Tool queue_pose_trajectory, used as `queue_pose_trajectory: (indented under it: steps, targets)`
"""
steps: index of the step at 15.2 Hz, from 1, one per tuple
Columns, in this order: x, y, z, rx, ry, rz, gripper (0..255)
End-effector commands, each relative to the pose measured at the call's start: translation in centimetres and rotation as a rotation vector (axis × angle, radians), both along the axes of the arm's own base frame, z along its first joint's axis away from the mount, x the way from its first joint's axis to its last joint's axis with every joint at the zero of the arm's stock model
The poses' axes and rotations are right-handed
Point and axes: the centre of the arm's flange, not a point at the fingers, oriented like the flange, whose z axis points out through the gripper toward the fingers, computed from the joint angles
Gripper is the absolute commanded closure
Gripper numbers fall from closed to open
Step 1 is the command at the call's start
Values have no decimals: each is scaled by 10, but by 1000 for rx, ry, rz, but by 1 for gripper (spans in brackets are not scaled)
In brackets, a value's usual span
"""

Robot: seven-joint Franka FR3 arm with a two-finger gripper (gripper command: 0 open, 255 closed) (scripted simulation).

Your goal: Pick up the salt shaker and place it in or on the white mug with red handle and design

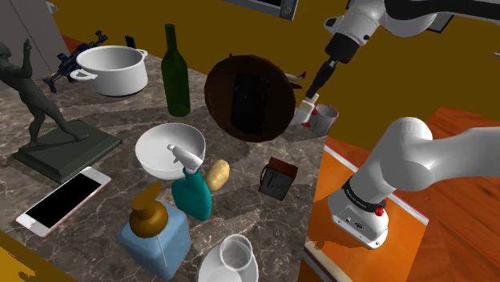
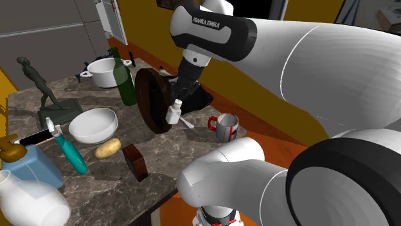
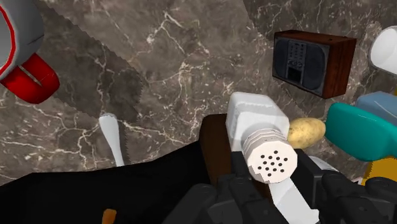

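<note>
White salt shaker (image 3: 262, 130) gripped by the hand (image 3: 275, 186), raised off the table (image 1: 242, 170) near the red-handled mug (image 2: 225, 126); placement remains.

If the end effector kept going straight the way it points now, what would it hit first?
Probably the marble counter, the held salt shaker touching down first; the mug sits off to the side. Depth is unclear.

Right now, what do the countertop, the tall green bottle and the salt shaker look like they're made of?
The countertop looks like polished dark stone, marble-like, going by its white veins. The tall bottle is dark green with a glossy sheen, so probably glass. The salt shaker is drawn plain white with a ridged cap full of holes; it could be plastic or ceramic, and I can't tell which.
</note>
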Motion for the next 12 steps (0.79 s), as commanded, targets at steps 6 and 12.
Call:
queue_pose_trajectory:
  steps: [6,12]
  targets:
    - [3,-85,16,0,0,0,255]
    - [6,-163,28,0,0,0,255]
